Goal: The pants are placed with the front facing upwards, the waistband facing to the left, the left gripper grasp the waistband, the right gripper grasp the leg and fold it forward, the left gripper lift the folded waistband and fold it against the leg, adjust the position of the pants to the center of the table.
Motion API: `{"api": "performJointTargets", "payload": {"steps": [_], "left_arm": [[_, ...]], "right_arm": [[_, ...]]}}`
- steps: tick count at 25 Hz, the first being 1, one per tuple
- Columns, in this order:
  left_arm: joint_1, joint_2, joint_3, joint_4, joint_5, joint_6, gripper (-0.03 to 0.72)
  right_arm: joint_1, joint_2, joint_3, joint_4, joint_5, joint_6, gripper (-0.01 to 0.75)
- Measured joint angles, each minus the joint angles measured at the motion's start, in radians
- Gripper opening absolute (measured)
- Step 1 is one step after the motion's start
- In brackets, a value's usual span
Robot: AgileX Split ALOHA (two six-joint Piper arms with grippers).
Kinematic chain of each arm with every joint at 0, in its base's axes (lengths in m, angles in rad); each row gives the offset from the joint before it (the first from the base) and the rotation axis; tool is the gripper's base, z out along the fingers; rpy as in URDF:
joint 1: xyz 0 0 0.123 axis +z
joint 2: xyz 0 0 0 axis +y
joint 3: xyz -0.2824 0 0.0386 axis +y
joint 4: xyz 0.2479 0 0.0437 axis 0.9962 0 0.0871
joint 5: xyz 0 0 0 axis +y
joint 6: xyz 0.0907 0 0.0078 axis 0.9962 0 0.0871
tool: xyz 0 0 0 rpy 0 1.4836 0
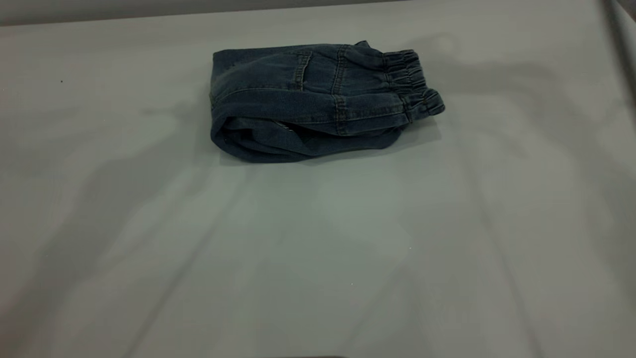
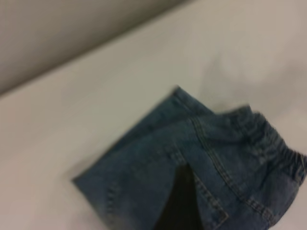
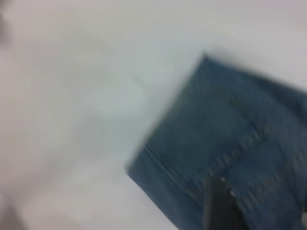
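The blue denim pants [image 1: 318, 99] lie folded into a compact bundle on the white table [image 1: 318, 258], a little behind its middle. Their ruffled waistband [image 1: 412, 79] lies on top at the bundle's right end. Neither arm appears in the exterior view. In the left wrist view a dark part of my left gripper [image 2: 180, 203] hangs above the pants [image 2: 144, 167], near the waistband [image 2: 273, 139], and is apart from the cloth. In the right wrist view a dark part of my right gripper [image 3: 218, 206] shows over the pants [image 3: 230, 129], holding nothing that I can see.
The table's back edge [image 1: 149, 17] runs close behind the pants, against a grey wall. A dark, blurred strip slants down at the far right. Bare tabletop spreads in front of the pants and to both sides.
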Motion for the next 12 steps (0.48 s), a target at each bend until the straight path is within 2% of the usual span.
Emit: {"api": "performJointTargets", "payload": {"steps": [4,7,9,12], "left_arm": [[0.015,-0.073,0.000,0.002,0.034,-0.008,0.561],[0.016,-0.086,0.000,0.002,0.077,-0.008,0.561],[0.016,-0.086,0.000,0.002,0.115,-0.008,0.561],[0.016,-0.086,0.000,0.004,0.164,-0.009,0.561]], "right_arm": [[0.228,0.008,0.000,-0.427,-0.078,0.168,0.304],[0.354,0.043,-0.003,-0.615,-0.133,0.264,0.351],[0.400,0.083,-0.005,-0.655,-0.146,0.318,0.396],[0.422,0.163,-0.005,-0.673,-0.141,0.376,0.460]]}}
